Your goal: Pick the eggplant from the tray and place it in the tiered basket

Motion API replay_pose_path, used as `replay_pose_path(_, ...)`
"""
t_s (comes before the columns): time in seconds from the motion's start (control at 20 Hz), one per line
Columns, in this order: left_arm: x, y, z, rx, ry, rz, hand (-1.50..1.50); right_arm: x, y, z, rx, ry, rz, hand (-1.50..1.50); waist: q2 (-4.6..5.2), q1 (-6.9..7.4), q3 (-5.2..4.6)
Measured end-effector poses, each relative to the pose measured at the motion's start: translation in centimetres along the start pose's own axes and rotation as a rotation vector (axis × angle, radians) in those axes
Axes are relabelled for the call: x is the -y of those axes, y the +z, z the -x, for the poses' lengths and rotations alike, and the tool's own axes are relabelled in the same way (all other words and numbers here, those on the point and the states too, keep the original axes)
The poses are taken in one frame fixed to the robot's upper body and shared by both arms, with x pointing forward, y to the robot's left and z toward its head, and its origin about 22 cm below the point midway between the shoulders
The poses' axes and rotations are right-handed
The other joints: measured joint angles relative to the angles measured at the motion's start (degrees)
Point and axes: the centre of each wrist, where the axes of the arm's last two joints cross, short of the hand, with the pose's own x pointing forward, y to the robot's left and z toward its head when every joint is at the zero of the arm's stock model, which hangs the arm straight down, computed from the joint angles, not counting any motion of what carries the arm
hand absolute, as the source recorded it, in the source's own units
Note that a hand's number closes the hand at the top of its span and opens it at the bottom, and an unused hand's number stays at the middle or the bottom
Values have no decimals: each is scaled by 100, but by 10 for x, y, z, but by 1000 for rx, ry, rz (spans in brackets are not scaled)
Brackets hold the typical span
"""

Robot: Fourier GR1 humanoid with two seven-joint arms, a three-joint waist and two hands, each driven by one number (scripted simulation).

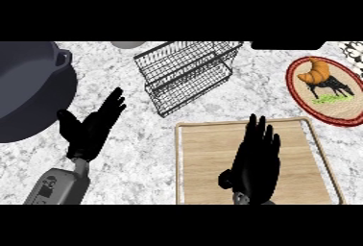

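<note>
My right hand point(257, 158) is flat over the wooden tray point(305, 158), fingers straight. I can't see the eggplant. Left hand point(90, 127) is spread beside the wire basket point(188, 72).

I am standing at a kitchen counter point(142, 144), and its top is speckled grey-and-white stone that fills most of the frame. At the upper left sits a big dark cooking pot point(28, 91) with a loop handle on its side. In the upper middle there is a black wire tiered basket point(186, 72), the sort that holds fruit or vegetables. A wooden tray point(205, 163) lies at the lower right. At the upper right a red-rimmed plate point(322, 91) with a cow picture carries a croissant point(317, 72). Cookware, food and serving ware together mark this as a home kitchen.
</note>
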Motion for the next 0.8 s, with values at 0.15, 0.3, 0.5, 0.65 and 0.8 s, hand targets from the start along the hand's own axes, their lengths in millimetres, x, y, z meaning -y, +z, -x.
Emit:
replay_pose_path(0.15,0,-1,0,-4,1,-4,0,-5,-4,-2,-12,20,-3,-150,-5,-24,2)
replay_pose_path(0.3,2,4,3,-7,-1,0,0,-10,-5,0,-26,39,5,-150,-14,-38,3)
replay_pose_path(0.5,-1,1,0,-2,1,-5,0,-12,-8,4,-42,53,27,-150,-15,-77,3)
replay_pose_path(0.65,6,2,0,-2,-1,-7,0,-15,-11,4,-51,58,39,-150,-15,-72,5)
replay_pose_path(0.8,3,5,-1,-1,1,-11,0,-18,-11,10,-63,64,44,-150,-20,-74,5)
